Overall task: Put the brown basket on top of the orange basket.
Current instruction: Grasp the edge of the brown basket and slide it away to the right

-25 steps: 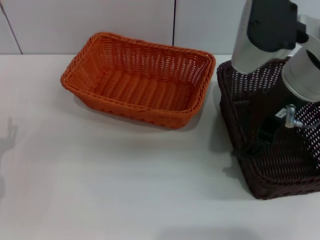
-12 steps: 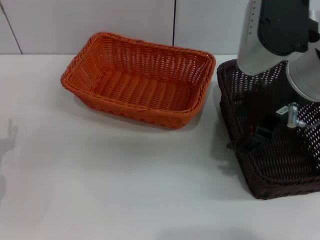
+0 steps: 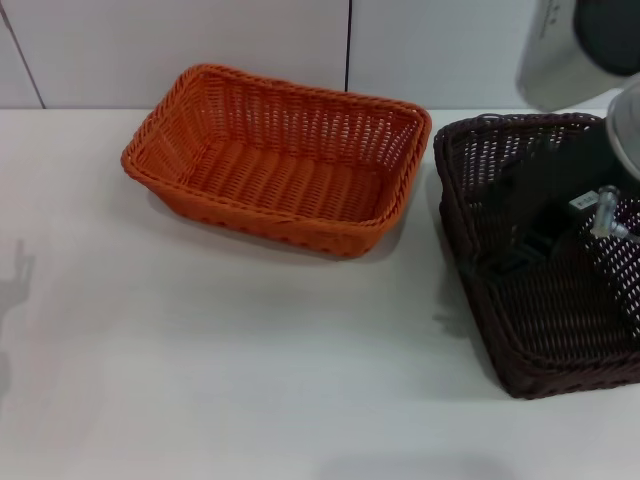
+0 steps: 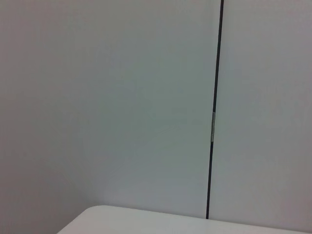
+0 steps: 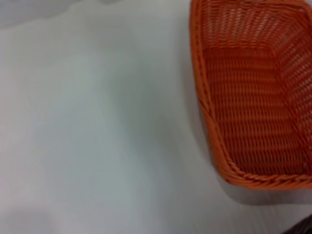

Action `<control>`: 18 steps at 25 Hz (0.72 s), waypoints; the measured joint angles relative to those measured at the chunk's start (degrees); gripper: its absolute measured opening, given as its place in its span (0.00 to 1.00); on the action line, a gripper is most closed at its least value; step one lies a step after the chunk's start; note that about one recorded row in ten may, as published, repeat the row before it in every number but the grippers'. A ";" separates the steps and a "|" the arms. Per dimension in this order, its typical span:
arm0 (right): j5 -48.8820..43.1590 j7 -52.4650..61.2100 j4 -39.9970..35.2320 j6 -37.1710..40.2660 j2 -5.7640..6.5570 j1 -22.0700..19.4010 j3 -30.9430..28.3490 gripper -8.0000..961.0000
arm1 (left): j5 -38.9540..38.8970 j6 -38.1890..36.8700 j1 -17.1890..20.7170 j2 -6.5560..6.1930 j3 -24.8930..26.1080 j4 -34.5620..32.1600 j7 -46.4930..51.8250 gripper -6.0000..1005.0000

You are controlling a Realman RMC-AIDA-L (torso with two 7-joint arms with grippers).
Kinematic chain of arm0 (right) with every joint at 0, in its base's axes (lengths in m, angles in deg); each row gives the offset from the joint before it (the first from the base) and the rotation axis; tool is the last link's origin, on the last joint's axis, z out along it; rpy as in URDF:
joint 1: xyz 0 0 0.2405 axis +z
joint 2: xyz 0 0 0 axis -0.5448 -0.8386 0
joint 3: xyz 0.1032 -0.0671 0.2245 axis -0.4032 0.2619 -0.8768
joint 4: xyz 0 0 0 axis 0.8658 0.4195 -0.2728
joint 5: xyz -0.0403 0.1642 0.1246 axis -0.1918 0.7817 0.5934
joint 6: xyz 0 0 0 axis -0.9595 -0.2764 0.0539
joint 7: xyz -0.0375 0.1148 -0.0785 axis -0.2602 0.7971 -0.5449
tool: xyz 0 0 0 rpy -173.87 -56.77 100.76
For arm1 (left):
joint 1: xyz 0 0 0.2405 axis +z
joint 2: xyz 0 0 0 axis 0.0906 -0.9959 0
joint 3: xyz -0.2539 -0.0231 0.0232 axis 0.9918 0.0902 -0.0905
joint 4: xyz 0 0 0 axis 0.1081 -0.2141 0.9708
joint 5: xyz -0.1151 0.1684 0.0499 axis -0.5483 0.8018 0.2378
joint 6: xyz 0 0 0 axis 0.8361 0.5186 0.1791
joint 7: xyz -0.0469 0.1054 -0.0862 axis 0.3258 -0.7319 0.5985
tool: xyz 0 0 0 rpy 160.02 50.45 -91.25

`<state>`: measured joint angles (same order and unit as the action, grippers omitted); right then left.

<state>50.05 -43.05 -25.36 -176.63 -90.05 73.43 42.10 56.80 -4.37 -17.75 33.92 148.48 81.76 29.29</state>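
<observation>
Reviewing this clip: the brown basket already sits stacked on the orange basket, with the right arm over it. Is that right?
Not stacked. In the head view the brown basket stands on the table beside the orange basket, at its right. The right arm is indeed over the brown basket.

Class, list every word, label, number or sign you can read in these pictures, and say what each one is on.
None can be read. A small white tag on the right tool, inside the brown basket, is too small to read. The orange basket, table and wall bear no text.
</observation>
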 joint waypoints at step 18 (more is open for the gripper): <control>5.23 5.15 -10.25 -0.45 -0.20 -12.38 2.26 0.75 | 0.20 -0.45 0.61 0.06 -1.01 -0.68 0.00 0.77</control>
<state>55.28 -37.91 -35.62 -177.08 -90.26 61.05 44.37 57.00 -4.83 -17.14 33.98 147.47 81.08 29.29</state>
